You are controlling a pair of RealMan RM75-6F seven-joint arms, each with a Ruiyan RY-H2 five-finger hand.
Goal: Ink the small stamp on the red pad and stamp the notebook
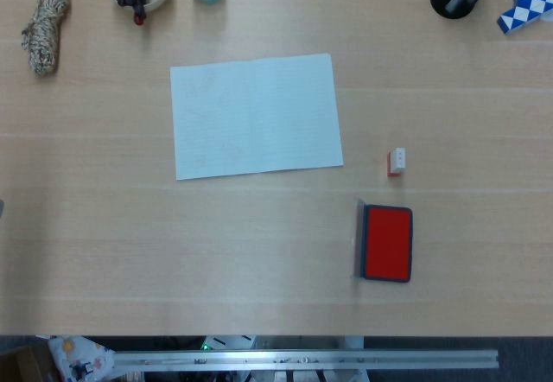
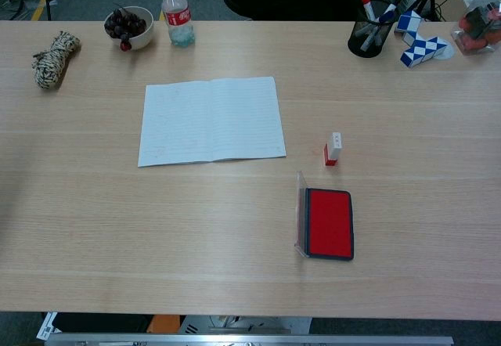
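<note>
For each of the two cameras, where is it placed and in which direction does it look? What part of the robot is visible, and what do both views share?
Head view: high above the table, looking almost straight down on the notebook, small stamp and red pad; no arm or hand shows.
Chest view: lower, at the near table edge, tilted forward across the table to the far side; no arm or hand shows.
Shared: notebook, small stamp, red pad, bottle.

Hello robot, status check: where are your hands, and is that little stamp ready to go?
Neither hand in view. Small stamp untouched on table, between open notebook and red pad, lid open. Nothing in the way.
</note>
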